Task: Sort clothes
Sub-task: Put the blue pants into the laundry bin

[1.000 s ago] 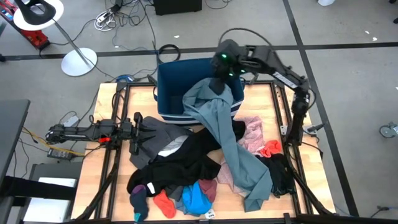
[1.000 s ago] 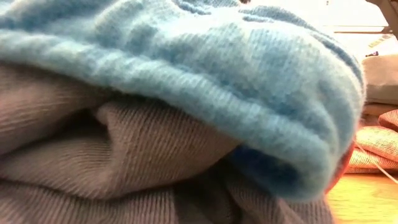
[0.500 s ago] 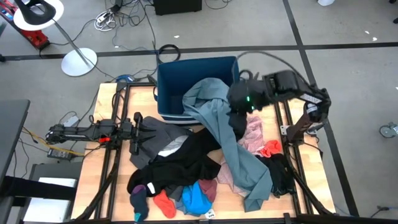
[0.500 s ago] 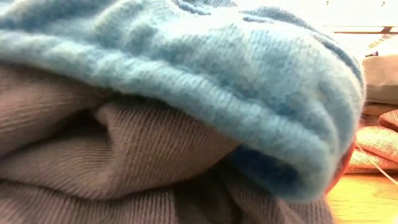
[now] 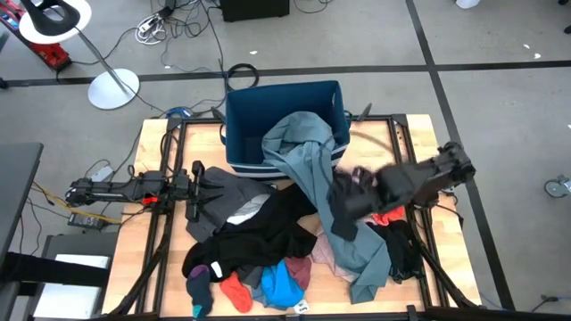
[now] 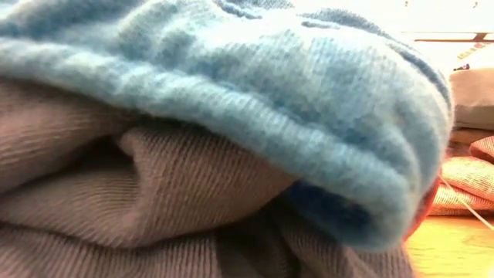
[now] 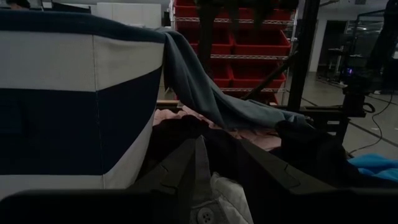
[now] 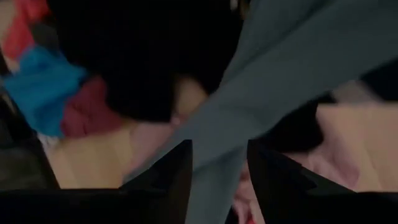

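Clothes (image 5: pixel 294 241): heaped mid-frame on surface (image 5: pixel 147 267); grey-teal garment (image 5: pixel 308 174) draped half over bin (image 5: pixel 268 107) rim, so not fully sorted.
R gripper (image 5: pixel 343 201): over pile centre-right, fingers parted, empty; you're lined up for a pick.
L gripper (image 5: pixel 198 185): idle at left edge, fingers slightly apart.

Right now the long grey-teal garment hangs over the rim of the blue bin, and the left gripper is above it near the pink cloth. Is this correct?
Only the arm is wrong. The high view shows the right gripper over the grey-teal garment beside the pink cloth. The left gripper rests at the table's left side. The garment does hang over the rim of the blue bin.
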Robot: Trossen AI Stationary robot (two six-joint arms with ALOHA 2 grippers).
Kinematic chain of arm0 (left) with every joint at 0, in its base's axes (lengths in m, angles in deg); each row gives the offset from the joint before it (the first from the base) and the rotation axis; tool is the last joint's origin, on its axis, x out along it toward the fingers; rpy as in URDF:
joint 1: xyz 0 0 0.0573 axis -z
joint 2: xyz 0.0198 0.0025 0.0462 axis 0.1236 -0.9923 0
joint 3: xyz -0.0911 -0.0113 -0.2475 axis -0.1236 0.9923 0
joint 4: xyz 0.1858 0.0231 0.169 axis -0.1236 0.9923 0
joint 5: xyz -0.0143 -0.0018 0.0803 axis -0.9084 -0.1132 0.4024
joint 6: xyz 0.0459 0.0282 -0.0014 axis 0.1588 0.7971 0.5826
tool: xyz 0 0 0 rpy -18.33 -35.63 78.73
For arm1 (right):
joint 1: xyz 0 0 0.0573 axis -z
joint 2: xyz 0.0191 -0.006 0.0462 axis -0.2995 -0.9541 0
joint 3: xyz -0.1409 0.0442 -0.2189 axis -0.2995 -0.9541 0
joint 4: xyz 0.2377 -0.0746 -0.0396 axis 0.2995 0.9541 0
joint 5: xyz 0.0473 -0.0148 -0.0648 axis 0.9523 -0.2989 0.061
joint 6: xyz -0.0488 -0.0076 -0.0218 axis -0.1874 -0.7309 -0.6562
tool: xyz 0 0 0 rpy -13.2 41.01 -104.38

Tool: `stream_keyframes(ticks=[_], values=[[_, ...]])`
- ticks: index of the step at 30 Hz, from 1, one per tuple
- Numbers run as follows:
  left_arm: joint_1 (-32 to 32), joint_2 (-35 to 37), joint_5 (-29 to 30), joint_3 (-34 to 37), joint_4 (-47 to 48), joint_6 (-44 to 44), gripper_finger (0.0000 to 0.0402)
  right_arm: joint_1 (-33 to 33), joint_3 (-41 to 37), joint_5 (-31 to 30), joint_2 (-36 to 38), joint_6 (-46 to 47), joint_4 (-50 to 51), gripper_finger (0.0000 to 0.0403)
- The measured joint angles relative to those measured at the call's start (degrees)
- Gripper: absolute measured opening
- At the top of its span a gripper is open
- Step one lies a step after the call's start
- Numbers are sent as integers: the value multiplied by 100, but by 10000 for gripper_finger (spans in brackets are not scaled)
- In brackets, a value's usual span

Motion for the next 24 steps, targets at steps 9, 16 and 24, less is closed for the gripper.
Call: stream_keyframes(ticks=[9,16,24], values=[[-2,0,1,-2,-2,0,124,-970,-1800,-422,-4,2041,-112,153],[-2,0,0,-1,-2,0,124,-1308,-2914,-380,-7,2696,-1596,153],[0,0,1,-2,-2,0,124,-1345,-3601,-369,-7,2825,-2885,152]])
